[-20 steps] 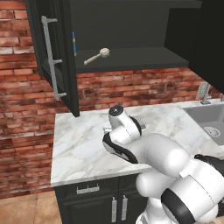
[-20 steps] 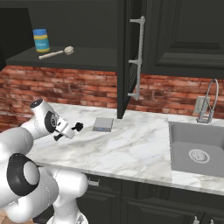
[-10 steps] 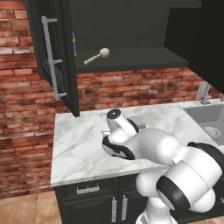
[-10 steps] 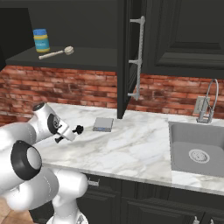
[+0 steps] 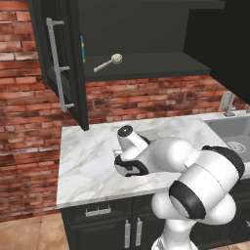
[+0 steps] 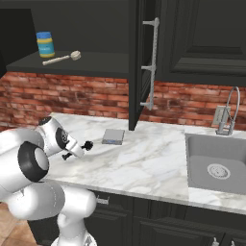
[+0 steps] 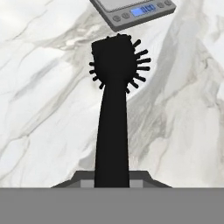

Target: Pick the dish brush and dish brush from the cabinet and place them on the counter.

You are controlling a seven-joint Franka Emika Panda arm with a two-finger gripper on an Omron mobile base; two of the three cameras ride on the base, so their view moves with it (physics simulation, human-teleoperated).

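My gripper is shut on the handle of the all-black dish brush, held low over the white marble counter with its bristled head pointing away from the hand. I cannot tell whether the brush touches the counter. The cream-beige dish brush lies on the dark shelf of the open black cabinet, well above and to the left of my hand. That cream brush rests with its round head to the right. My hand hides the black brush in the left base view.
A flat grey scale lies on the counter just beyond the brush head. A blue and yellow can stands on the shelf by the cream brush. Open cabinet doors hang out over the counter. The sink and faucet are to the right.
The arm has folded in closer over the counter, and the hand with the black brush has sunk slightly and shifted a little right. The cream brush has not moved.
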